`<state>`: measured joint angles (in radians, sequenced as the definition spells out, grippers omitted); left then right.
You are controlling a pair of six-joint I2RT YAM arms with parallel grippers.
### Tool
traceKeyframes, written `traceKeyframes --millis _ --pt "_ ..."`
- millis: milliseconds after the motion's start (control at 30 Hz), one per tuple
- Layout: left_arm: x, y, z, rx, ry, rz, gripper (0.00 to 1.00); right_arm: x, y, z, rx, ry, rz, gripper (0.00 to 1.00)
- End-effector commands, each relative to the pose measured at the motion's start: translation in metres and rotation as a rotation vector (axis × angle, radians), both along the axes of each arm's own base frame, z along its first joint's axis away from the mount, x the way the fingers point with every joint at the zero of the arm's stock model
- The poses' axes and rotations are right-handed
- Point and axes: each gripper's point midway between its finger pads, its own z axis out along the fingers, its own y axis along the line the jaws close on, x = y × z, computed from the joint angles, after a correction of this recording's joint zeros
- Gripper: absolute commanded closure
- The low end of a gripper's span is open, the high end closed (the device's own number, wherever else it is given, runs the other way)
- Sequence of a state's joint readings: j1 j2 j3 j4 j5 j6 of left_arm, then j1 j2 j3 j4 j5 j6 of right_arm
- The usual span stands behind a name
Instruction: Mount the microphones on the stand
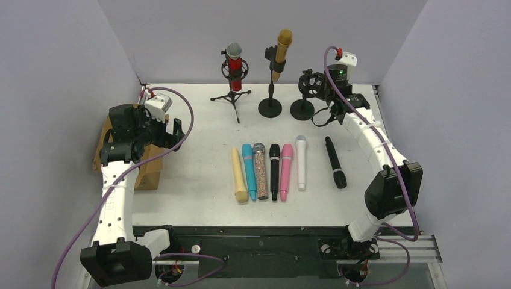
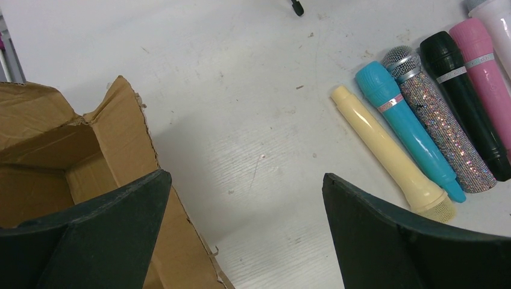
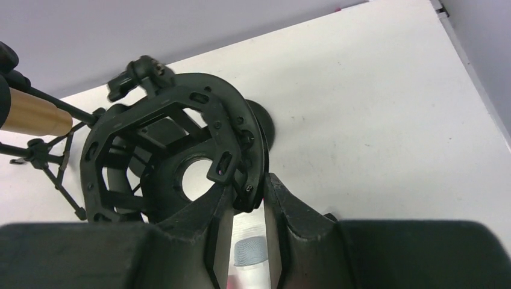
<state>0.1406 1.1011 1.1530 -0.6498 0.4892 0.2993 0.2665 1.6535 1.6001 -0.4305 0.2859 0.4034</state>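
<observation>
A brown cardboard box (image 2: 90, 150) is sitting at the left edge of the white table (image 1: 199, 198) with its flaps standing open and bare cardboard walls showing inside, part of it hidden behind a finger. The left gripper (image 2: 244, 177) is hovering just beside it, spread wide and holding nothing. At the back, a tripod stand (image 1: 232, 96) is holding the red microphone (image 1: 234, 65) upright in its cradle, and a round-based stand (image 1: 270, 105) is carrying the golden-brown microphone (image 1: 281, 54). The right gripper (image 3: 248, 208) is pinching nearly closed on the lower rim of the empty shock mount (image 3: 229, 102) on the third stand (image 1: 302, 109). Mid-table, the cream microphone (image 1: 239, 176), teal microphone (image 1: 249, 171), glittery microphone (image 1: 260, 171), black microphone (image 1: 275, 171), pink microphone (image 1: 286, 171) and white microphone (image 1: 300, 162) are lying side by side in a row, with a second black microphone (image 1: 335, 162) lying tilted, apart to their right. Plain grey-lilac walls (image 1: 181, 30) are enclosing the table. Silver bands are ringing several microphones, their markings too small to read
</observation>
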Motion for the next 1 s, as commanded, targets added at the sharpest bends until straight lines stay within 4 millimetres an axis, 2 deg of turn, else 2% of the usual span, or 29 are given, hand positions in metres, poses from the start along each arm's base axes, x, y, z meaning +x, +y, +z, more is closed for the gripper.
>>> traceKeyframes --millis 0,100,233,433,467,500,533,633,767,967 --pt "0.002 0.003 0.009 0.007 -0.047 0.005 0.04 0.003 0.003 0.028 0.141 -0.135 0.044 0.82" --pt "0.003 0.002 0.01 0.002 -0.048 0.007 0.04 0.005 0.005 0.031 0.229 -0.167 0.056 0.83" --pt "0.002 0.001 0.01 -0.006 -0.046 0.006 0.04 0.01 0.002 0.04 0.232 -0.17 0.036 0.82" --pt "0.002 0.0 0.01 -0.018 -0.045 0.007 0.04 0.011 -0.007 0.07 0.217 -0.209 -0.037 0.82" --pt "0.002 -0.001 0.01 -0.022 -0.042 0.008 0.04 0.01 -0.008 0.069 0.214 -0.197 -0.044 0.78" --pt "0.002 -0.002 0.01 -0.025 -0.042 0.005 0.04 0.011 -0.006 0.077 0.224 -0.209 -0.044 0.76" --pt "0.002 -0.002 0.011 -0.027 -0.043 0.005 0.04 0.011 -0.004 0.072 0.224 -0.186 -0.049 0.72" --pt "0.002 -0.003 0.012 -0.031 -0.044 0.002 0.04 0.009 0.003 0.078 0.208 -0.159 -0.053 0.68" --pt "0.002 -0.003 0.014 -0.034 -0.039 0.001 0.04 0.005 0.008 0.082 0.173 -0.156 -0.066 0.54" --pt "0.001 -0.004 0.013 -0.035 -0.035 -0.001 0.04 -0.007 0.0 0.07 0.157 -0.139 -0.101 0.48"
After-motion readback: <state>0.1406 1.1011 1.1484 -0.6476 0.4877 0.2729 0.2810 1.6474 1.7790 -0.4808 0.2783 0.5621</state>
